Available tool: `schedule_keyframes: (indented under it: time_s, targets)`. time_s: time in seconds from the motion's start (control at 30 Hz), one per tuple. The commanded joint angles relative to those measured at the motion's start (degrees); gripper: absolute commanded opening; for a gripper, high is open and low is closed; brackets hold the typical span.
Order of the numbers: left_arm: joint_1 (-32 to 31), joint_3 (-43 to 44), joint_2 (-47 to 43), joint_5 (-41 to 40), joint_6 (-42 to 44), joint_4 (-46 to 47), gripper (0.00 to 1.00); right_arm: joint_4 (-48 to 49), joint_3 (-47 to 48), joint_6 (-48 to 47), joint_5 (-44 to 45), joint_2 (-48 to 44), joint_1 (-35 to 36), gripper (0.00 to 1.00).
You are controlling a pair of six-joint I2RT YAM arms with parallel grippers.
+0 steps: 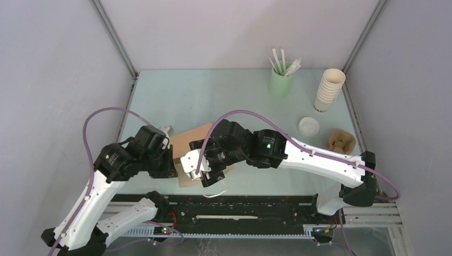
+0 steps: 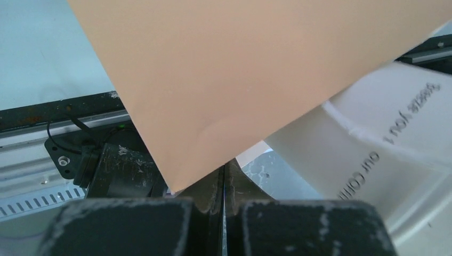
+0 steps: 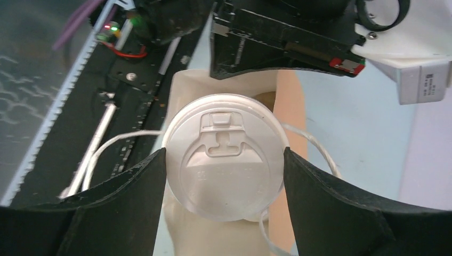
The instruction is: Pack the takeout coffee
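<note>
Clamping a lidded cup [image 3: 223, 170], right tool [image 3: 224, 159] sits beside the brown bag [image 2: 240, 69] (left tool [image 2: 224, 192] pinches its edge).

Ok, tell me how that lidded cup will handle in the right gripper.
The cup looks papery, so a hard squeeze would probably dent it. The right gripper clamps around its smooth plastic lid, which may slip. Weight unclear: contents hidden.

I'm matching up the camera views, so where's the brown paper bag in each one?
Top external: brown paper bag just left of centre.
Left wrist: it fills the upper frame.
Right wrist: narrow tan strip behind the lidded cup.
Shared landmark: the black rail along the table's near edge.
</note>
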Motion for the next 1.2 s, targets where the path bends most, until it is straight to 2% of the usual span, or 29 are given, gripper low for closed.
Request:
schedule_keyframes:
  time_s: [0.0,0.13,0.33,0.43,0.5,0.97,1.17]
  targets:
    - [0.92,5.13,1.38,3.45,2.52,-0.45,0.0,6.3,-1.19,-5.03,7.19,-1.32,0.22,0.58]
    - [1.55,6.41,1.47,4.76,2.32,-0.31,0.0,10.93,-4.73,-6.82,9.41,-3.35,0.03,0.58]
    - [3.07,6.02,0.74,4.4,1.9,-0.25,0.0,9.06,-4.82,-9.74,-1.12,-3.06,-3.12,0.58]
    - [3.32,5.62,0.81,4.39,1.61,-0.2,0.0,8.28,-5.23,-14.41,-5.58,-2.08,-4.08,0.54]
    - [3.44,6.19,0.91,4.18,1.41,-0.18,0.0,9.63,-6.68,-17.32,-5.75,-1.5,-3.8,0.51]
    - [4.09,8.46,2.48,3.59,2.13,0.05,0.0,17.22,-12.48,-23.73,-4.56,2.35,-4.23,0.53]
    - [4.07,6.79,1.74,4.49,1.79,0.55,0.0,25.0,-13.08,-23.95,-1.0,5.87,-5.07,0.51]
